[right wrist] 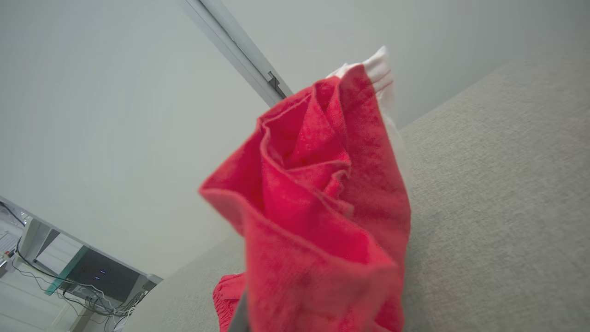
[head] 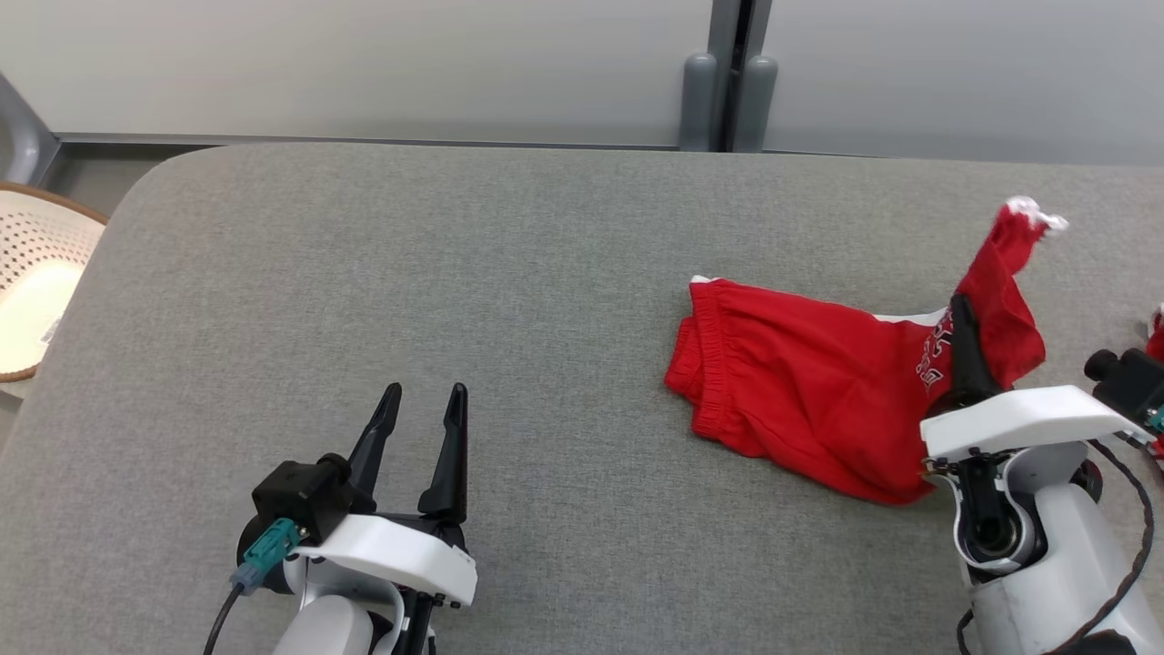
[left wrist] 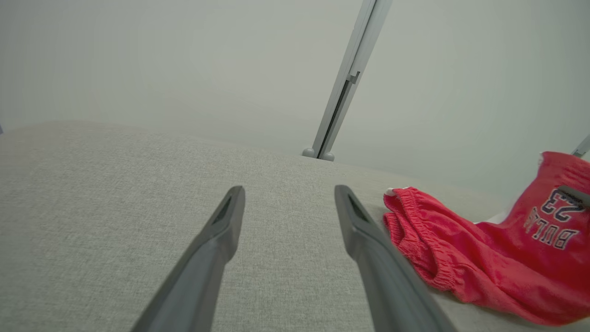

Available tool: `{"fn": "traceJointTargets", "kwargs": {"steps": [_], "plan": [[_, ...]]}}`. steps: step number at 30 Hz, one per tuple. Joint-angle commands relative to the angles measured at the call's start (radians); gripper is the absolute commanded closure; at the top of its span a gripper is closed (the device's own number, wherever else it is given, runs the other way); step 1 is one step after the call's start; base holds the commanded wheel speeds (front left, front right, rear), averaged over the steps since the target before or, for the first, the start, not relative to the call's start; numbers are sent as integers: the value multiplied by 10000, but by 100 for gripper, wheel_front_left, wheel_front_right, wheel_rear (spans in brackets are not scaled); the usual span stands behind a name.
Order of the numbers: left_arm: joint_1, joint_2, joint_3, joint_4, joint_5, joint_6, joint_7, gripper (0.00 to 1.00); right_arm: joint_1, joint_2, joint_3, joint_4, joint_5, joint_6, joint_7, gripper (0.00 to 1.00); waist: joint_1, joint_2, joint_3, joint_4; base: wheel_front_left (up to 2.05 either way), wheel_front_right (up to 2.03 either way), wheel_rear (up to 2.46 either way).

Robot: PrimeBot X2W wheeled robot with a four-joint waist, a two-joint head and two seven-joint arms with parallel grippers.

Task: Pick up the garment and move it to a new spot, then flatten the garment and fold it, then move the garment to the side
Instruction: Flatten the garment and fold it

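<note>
Nearest, over the left front of the table [head: 455, 255], the left tool [head: 426, 389] hangs with its fingers spread wide, holding nothing. At the table's right front, the right tool [head: 962, 314] has its fingers pressed together on a fold of the red garment [head: 800, 382]. It holds that end raised while the waistband end lies doubled over on the table's right half.

I judge the folding already under way. Finishing the fold and setting the garment aside remain.

Beyond the table's far left corner stands a perforated basket [head: 41, 241]. Its inside looks pale, and I can make out no clothing in it.
</note>
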State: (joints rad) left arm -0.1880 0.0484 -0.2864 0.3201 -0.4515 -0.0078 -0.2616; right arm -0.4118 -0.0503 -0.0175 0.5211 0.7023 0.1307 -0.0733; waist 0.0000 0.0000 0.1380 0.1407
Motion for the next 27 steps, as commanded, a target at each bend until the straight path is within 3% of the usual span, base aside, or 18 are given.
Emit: {"fn": "traceJointTargets", "kwargs": {"steps": [1,7,17,18,19,20,27], "plan": [[54,46,18,4,-45,-11,-44,0,-16,-21,104,-106,59,-2,-80,100,0,0,-52,147,0,0,0],[144,43,-49,-55,-96,56,-44,0,59,-226,1187,-452,66,-2,-90,100,0,0,-44,651,0,0,0],[12,43,-253,-123,-363,155,-44,0,-313,-235,2289,219,27,-2,-61,100,0,0,217,1505,0,0,0],[4,41,-274,-126,-401,161,-44,0,-332,-233,2430,346,54,-2,45,78,0,0,239,1577,0,0,0],[3,41,-284,-133,-427,180,-44,0,-358,-231,2594,411,16,-2,112,26,0,0,263,1645,0,0,0],[5,43,-301,-142,-437,189,-44,0,-379,-229,2778,485,14,-2,175,0,0,0,288,1705,0,0,0],[59,43,-395,-157,-561,244,-45,0,-370,-376,4089,1006,219,-2,663,0,0,0,401,1941,0,0,0]]}}
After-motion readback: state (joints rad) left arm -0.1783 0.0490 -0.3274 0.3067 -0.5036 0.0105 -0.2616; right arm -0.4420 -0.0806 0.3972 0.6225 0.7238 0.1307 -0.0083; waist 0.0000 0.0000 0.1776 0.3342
